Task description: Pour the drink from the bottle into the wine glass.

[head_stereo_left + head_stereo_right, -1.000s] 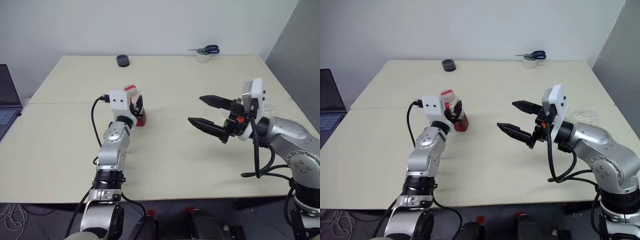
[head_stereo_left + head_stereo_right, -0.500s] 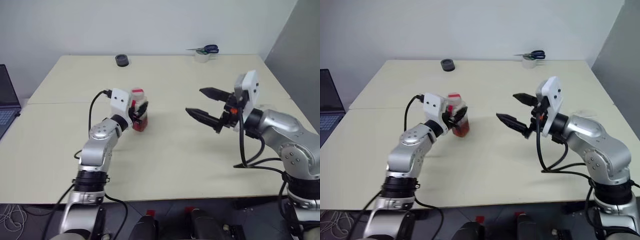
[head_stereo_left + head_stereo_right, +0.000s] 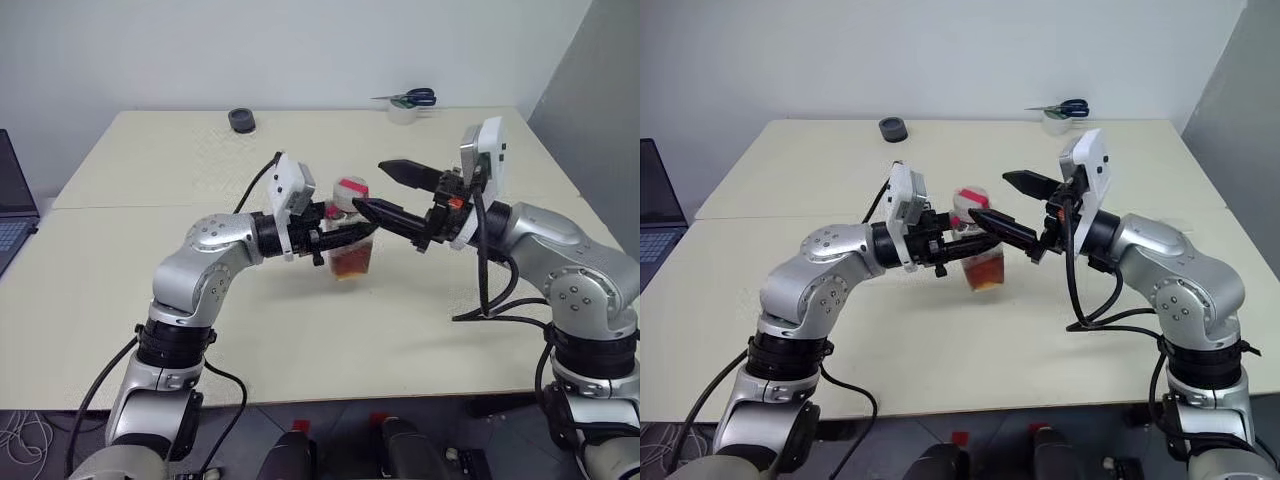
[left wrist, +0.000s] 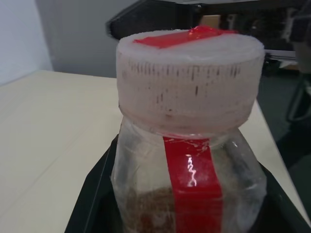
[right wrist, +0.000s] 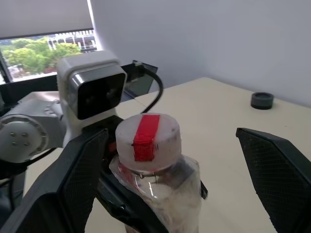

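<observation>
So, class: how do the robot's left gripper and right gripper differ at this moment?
The left gripper is shut on the bottle, holding it above the table; the right gripper is open and holds nothing. The left points toward the robot's right, the right toward its left. Both have black fingers and meet at the bottle.

Bright even light, soft shadows, sharp

bottle [image 3: 350,238] | clear, red strip, capped | upright, lifted above table | drink [image 3: 352,262] amber, low
</observation>
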Robot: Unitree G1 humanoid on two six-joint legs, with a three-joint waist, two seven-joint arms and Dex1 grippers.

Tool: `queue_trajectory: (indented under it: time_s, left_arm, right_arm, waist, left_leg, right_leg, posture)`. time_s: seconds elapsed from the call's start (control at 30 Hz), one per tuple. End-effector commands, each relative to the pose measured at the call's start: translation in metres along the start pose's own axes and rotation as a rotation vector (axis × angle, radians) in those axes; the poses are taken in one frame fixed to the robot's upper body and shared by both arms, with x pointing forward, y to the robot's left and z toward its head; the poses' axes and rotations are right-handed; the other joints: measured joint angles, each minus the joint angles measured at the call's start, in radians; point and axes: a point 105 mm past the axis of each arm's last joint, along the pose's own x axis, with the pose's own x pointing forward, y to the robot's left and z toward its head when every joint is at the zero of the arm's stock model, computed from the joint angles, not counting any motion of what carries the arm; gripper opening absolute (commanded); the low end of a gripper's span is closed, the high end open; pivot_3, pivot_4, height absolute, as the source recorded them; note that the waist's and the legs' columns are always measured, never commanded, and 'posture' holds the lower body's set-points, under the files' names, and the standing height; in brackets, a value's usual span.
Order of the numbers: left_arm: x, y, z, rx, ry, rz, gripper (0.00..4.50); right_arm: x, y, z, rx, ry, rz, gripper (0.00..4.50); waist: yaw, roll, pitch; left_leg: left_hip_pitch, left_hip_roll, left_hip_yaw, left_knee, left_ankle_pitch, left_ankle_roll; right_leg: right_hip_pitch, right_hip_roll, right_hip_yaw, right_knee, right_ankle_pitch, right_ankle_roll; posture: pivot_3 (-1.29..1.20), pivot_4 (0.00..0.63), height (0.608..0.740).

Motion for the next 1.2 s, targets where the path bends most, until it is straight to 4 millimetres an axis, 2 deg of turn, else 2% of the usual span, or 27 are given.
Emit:
queue_trajectory:
  time_s: [0.03,0.2,0.43,0.77,0.87,1.07,1.2]
  left_arm:
    - [-0.003,-0.003,0.016,0.035,-0.016,-0.072,1.82]
    - [-0.002,-0.001,0.017,0.040,-0.012,-0.093,1.82]
    - [0.005,-0.001,0.019,0.041,-0.028,-0.103,1.82]
    - [0.006,0.001,0.020,0.054,-0.022,-0.082,1.82]
    - [0.005,0.001,0.019,0.055,-0.022,-0.077,1.82]
    - [0.004,0.000,0.017,0.056,-0.016,-0.070,1.82]
    - [0.004,-0.001,0.017,0.057,-0.015,-0.073,1.82]
  right_arm:
    - [-0.004,0.011,0.023,-0.005,-0.046,0.052,4.50]
    - [-0.002,0.017,0.030,0.028,-0.058,0.065,4.50]
    - [0.005,0.021,0.021,0.009,-0.025,0.069,4.50]
    - [0.011,0.014,0.012,-0.030,0.005,0.050,4.50]
    - [0.012,0.013,0.013,-0.030,0.000,0.051,3.91]
    - [0.012,0.019,0.010,-0.028,0.002,0.075,1.82]
    - [0.012,0.021,0.009,-0.032,0.007,0.092,1.80]
  waist:
    - [0.000,0.000,0.000]
    - [0.000,0.000,0.000]
    - [-0.001,0.000,0.000]
    - [-0.001,0.000,0.000]
    - [0.000,0.000,0.000]
    - [0.000,0.000,0.000]
    - [0.000,0.000,0.000]
  left_leg:
    - [0.000,0.000,0.000,0.000,0.000,0.000]
    - [0.000,0.000,0.000,0.000,0.000,0.000]
    - [0.000,0.000,0.000,0.000,0.000,0.000]
    - [0.000,0.000,0.000,0.000,0.000,0.000]
    - [0.000,0.000,0.000,0.000,0.000,0.000]
    - [0.000,0.000,0.000,0.000,0.000,0.000]
    - [0.000,0.000,0.000,0.000,0.000,0.000]
  right_leg:
    - [0.000,0.000,0.000,0.000,0.000,0.000]
    - [0.000,0.000,0.000,0.000,0.000,0.000]
    - [0.000,0.000,0.000,0.000,0.000,0.000]
    - [0.000,0.000,0.000,0.000,0.000,0.000]
    - [0.000,0.000,0.000,0.000,0.000,0.000]
    - [0.000,0.000,0.000,0.000,0.000,0.000]
    - [0.000,0.000,0.000,0.000,0.000,0.000]
  posture:
    - [0.00,0.150,0.740]
    - [0.00,0.150,0.740]
    - [0.00,0.150,0.740]
    - [0.00,0.150,0.740]
    - [0.00,0.150,0.740]
    - [0.00,0.150,0.740]
    - [0.00,0.150,0.740]
